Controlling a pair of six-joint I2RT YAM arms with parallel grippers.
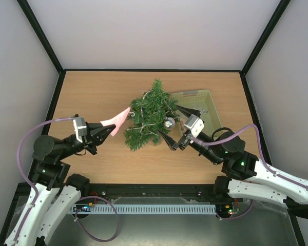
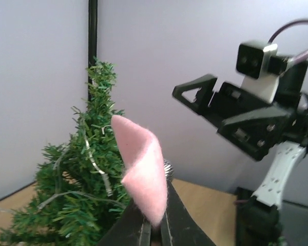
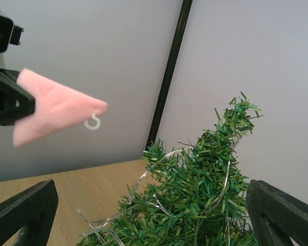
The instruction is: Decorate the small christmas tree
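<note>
Left gripper [image 1: 103, 131] was clamped on the pink felt ornament [image 1: 118, 122] at mid-left, hook [image 3: 92, 123] just short of the upright small christmas tree [image 1: 150, 115] at centre frame to its right, while the right gripper [image 1: 169, 122] gaped empty around the tree's far side.

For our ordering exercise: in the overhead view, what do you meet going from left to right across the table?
In order: left arm's fingers → pink felt ornament → small christmas tree → pale green basket.

The bristly, dark green small christmas tree [image 3: 195, 205] is running off both wrist views' bottom edges, its base unseen.
</note>
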